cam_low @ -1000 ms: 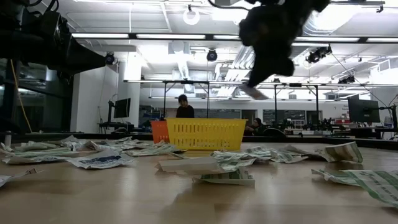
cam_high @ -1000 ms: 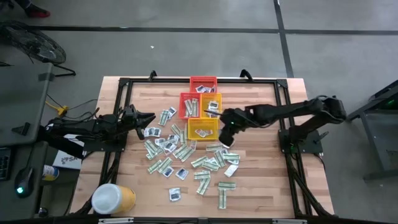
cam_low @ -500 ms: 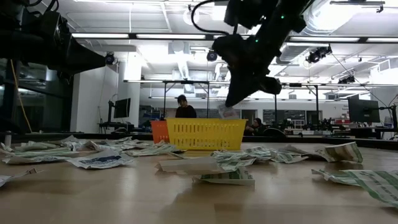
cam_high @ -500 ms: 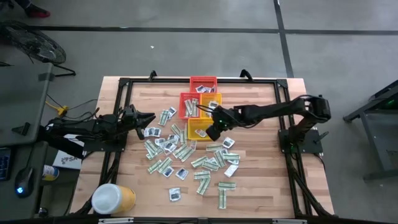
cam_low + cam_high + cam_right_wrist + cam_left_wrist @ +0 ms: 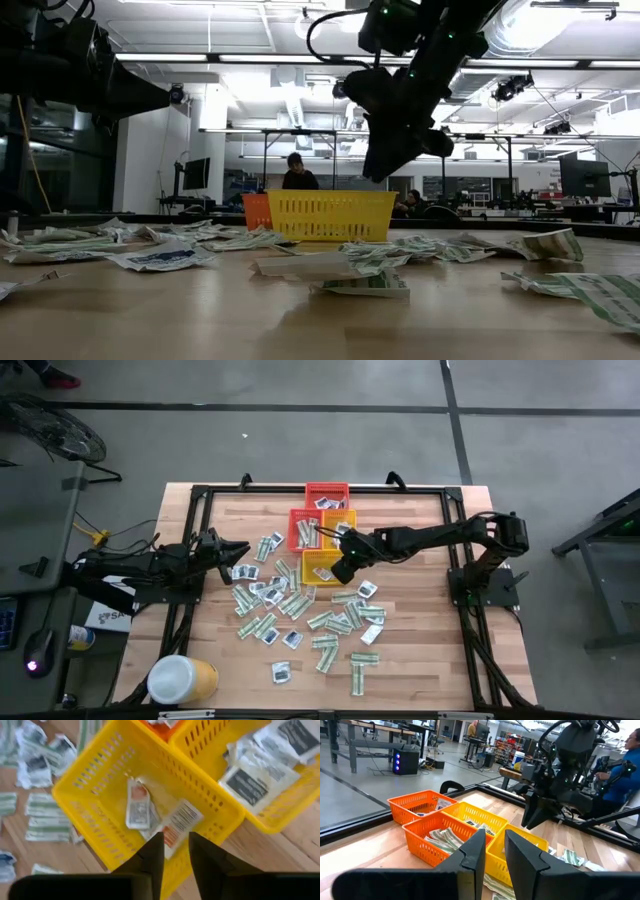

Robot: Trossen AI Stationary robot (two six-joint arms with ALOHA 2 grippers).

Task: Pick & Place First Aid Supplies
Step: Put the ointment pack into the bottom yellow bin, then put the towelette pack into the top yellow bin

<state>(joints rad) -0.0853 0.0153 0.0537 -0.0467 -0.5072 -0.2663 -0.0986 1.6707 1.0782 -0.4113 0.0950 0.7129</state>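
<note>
Several pale green-and-white and white first aid packets point(image 5: 300, 610) lie flat and scattered on the wooden table. More of them lie in the small baskets at the table's middle. My right gripper point(image 5: 176, 845) hangs open above the near yellow basket point(image 5: 80, 785), pointing steeply down, with nothing between its fingers. Directly below it, three packets point(image 5: 172, 826) lie on that basket's floor. In the high view the right gripper point(image 5: 338, 572) is over this basket point(image 5: 325, 567). My left gripper point(image 5: 495, 845) waits at the table's left side, level and open, holding nothing.
A red basket point(image 5: 327, 493), an orange basket point(image 5: 305, 530) and a second yellow basket point(image 5: 341, 525) stand just beyond the near yellow one. A yellow tub with a white lid point(image 5: 182, 678) lies at the near left corner. A black frame point(image 5: 200, 495) runs around the table's edges.
My right gripper has carried a small packet toward the table's left, from above the scattered packets to above the near yellow basket, and has come down a little. Half a second ago the packet showed at its fingertips; now it is gone from them.
</note>
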